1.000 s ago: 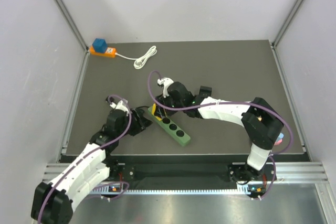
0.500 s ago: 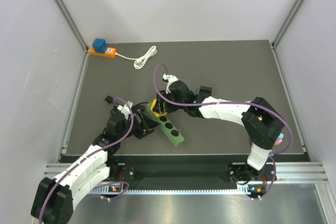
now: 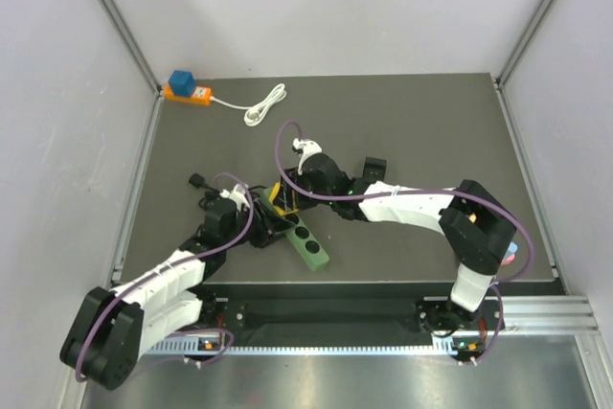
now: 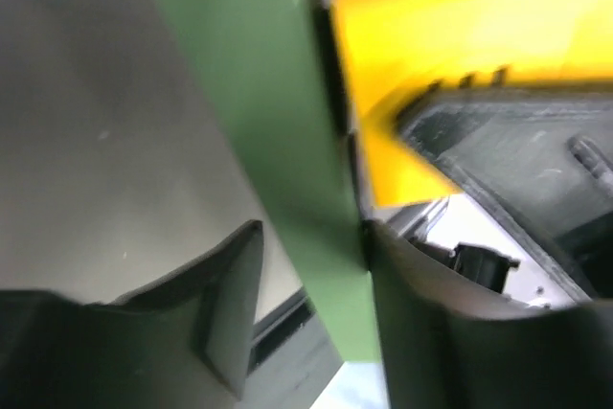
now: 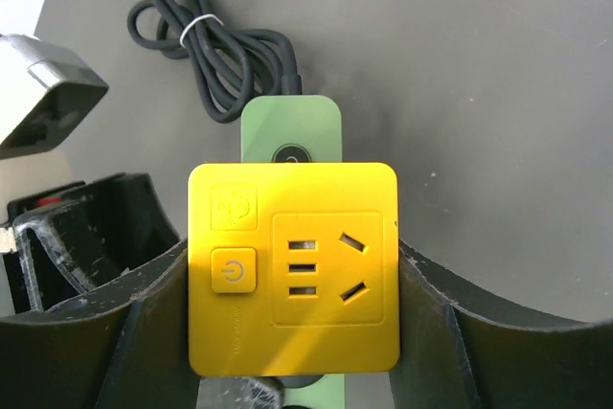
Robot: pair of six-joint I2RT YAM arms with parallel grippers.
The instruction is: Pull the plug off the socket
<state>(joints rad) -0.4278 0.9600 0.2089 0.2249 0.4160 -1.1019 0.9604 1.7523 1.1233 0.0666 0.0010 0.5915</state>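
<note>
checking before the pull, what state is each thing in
yellow plug: sits on end of green strip, not off yet
right hand: shut on yellow plug's sides
left hand: astride green strip, grip unclear
dark cable: bundled, tied
blue plug: seated in orange socket
white cable: coiled

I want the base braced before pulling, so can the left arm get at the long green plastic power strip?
Likely yes: the green power strip lies between the left fingers, with nothing blocking them, just beside the yellow square plug.
</note>
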